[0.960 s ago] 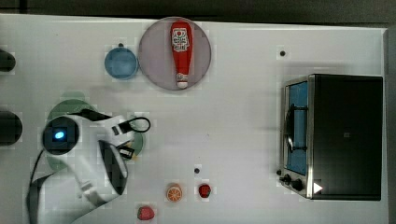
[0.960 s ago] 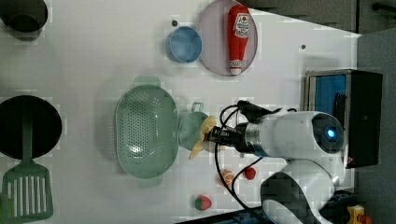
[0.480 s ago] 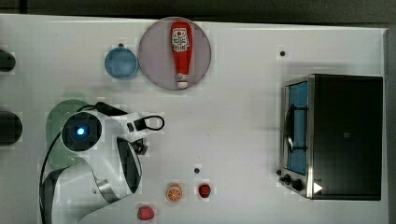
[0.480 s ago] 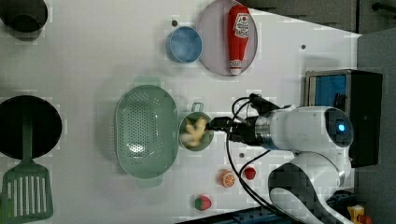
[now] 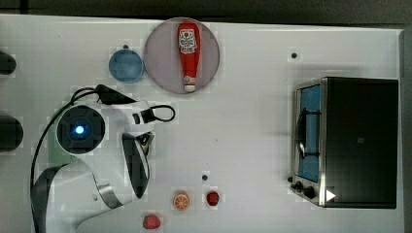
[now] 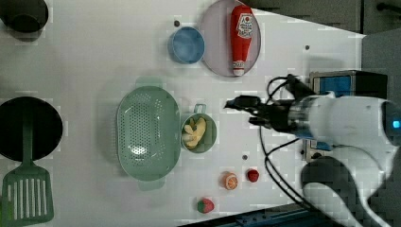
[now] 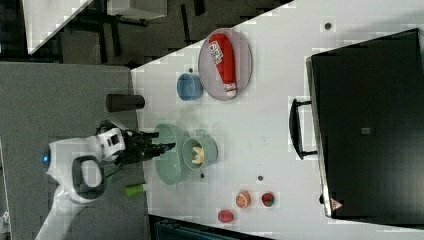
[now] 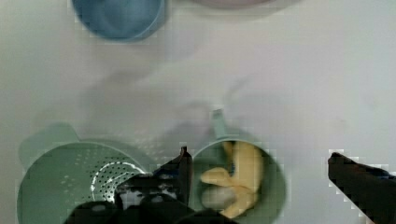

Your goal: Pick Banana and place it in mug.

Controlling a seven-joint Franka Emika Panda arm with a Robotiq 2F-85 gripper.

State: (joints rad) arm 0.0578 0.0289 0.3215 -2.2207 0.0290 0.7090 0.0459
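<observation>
The banana (image 6: 194, 133) now lies inside the teal mug (image 6: 209, 143), just beside the pale-green perforated basket (image 6: 148, 132) on the white desk (image 6: 94, 61), where a second ago it was still pinched at the mug's rim. The tool (image 6: 240, 109) has let go and its fingers (image 8: 180, 170) stand spread wide, with nothing between them; in the wrist view they frame the mug from above, the banana's cream lobes resting against the inner wall. In the left view the tool has drawn away toward the left view's right, clear of the mug, whereas half a second ago it was just at the mug's edge. In the right view the tool (image 7: 162, 146) hangs over the basket, beside the mug (image 7: 209, 150) with the banana (image 7: 197, 155) visible inside. In the top view the white arm (image 5: 97, 150) covers the mug and has shifted toward the top view's upper side compared with the earlier frames. The rest of the desk is unchanged: the blue cup (image 6: 186, 45) beside the round plate (image 6: 215, 42) carrying the red ketchup bottle (image 6: 241, 38), the toaster oven (image 5: 347, 141) at the top view's right, and the small orange slice (image 6: 230, 180) and two strawberries near the desk's edge.
</observation>
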